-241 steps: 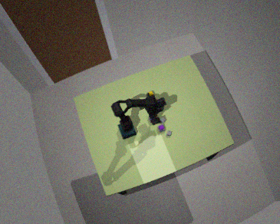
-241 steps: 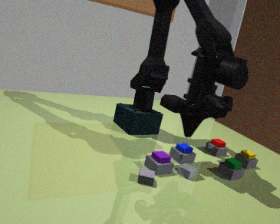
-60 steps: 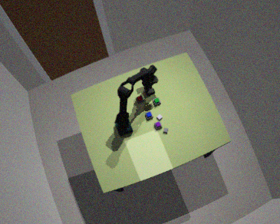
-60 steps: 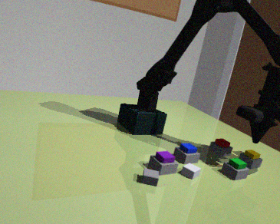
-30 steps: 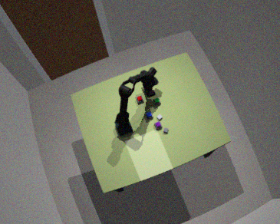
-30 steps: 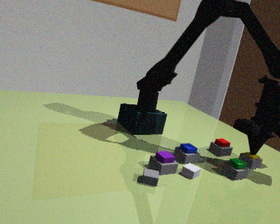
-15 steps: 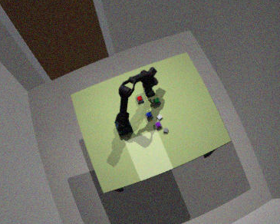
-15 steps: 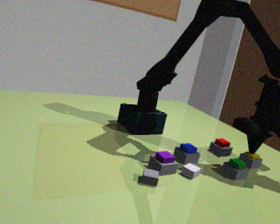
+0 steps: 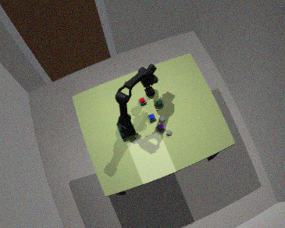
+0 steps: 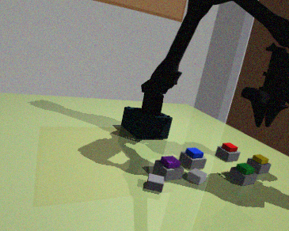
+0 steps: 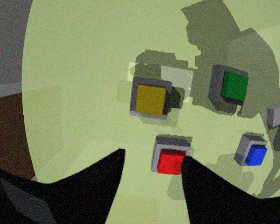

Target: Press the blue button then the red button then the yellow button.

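The blue button (image 9: 151, 117) (image 10: 195, 153) (image 11: 256, 155) stands on a grey base, with its cap raised. The red button (image 9: 142, 101) (image 10: 230, 147) (image 11: 171, 162) also has its cap up; in the wrist view it shows between the fingertips, close by the right one. The yellow button (image 10: 260, 159) (image 11: 150, 100) has its cap raised and lies ahead of the fingertips in the wrist view; in the top view it is hidden by the arm. My gripper (image 10: 263, 125) (image 11: 154, 158) is open, its fingers apart with nothing between them. It hangs well above the buttons, touching none.
A green button (image 9: 159, 102) (image 10: 245, 168) (image 11: 234, 87) stands beside the yellow one. A purple button (image 9: 161, 127) (image 10: 170, 161) stands near the blue one. A pale block (image 9: 162, 119) (image 10: 197, 176) and another small block (image 9: 169, 133) (image 10: 155, 182) lie near the purple button.
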Robot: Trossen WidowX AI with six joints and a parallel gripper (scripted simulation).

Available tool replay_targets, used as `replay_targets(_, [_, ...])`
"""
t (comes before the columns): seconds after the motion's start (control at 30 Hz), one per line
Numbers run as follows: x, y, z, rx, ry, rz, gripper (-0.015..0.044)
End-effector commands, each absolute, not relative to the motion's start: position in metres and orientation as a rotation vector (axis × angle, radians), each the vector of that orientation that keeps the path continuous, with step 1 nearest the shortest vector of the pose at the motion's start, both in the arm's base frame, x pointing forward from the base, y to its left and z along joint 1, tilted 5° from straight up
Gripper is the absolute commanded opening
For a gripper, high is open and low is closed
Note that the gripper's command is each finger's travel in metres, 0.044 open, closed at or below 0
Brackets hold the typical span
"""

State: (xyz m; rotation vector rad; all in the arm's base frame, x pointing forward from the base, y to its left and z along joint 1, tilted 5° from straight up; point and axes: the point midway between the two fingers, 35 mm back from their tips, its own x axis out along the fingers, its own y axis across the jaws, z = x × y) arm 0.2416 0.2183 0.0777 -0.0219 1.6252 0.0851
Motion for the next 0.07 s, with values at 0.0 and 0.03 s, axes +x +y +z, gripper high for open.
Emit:
replay_targets(0.0, [0.2364, 0.2150, 0.0864, -0.023, 1.632, 0.078, 0.0309])
replay_targets(0.03, [0.2364, 0.2150, 0.0864, -0.023, 1.632, 0.078, 0.0309])
